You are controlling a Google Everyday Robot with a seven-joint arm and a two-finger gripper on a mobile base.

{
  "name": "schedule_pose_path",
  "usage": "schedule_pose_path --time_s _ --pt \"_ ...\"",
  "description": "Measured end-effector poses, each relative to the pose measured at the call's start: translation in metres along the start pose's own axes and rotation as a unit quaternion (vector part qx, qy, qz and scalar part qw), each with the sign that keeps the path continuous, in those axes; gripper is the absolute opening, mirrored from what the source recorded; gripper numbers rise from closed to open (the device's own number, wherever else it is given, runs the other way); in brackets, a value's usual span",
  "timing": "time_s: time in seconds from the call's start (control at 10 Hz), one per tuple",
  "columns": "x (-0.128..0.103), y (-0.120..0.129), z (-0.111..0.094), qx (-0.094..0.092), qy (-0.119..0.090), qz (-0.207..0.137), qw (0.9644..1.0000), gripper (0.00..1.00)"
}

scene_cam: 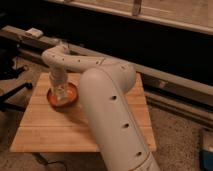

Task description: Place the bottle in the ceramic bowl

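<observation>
The ceramic bowl [70, 99], orange-red inside with a darker rim, sits on the left part of the wooden table [45, 130]. My gripper [61, 93] hangs straight down over the bowl's middle, at the end of the white arm [107, 95]. A pale shape at the gripper's tip, over the bowl, looks like the small white bottle [61, 95]; its label and cap cannot be made out. The gripper covers much of the bowl's inside.
The wooden table stands on a speckled floor. A long metal rail [165, 80] runs behind it from left to right. A dark stand's legs [12, 92] are at the far left. A blue object [207, 150] lies at the right edge.
</observation>
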Motion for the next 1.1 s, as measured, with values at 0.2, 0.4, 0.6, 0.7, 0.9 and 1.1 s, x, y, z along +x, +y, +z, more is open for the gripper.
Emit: schedule_pose_path --time_s 0.2,0.4,0.6,0.7,0.9,1.1 --pt "-0.019 0.012 0.009 0.002 -0.015 -0.012 0.9998 0.15" --pt "-0.033 0.017 0.015 0.008 -0.034 -0.015 0.9993 0.35" --pt "-0.043 0.008 0.017 0.017 -0.046 -0.007 0.9988 0.56" --pt "-0.046 0.001 0.018 0.022 -0.051 -0.002 0.9985 0.65" --pt "-0.051 -0.023 0.015 0.034 -0.061 0.018 0.9974 0.8" --pt "-0.049 -0.038 0.01 0.036 -0.067 0.034 0.9965 0.8"
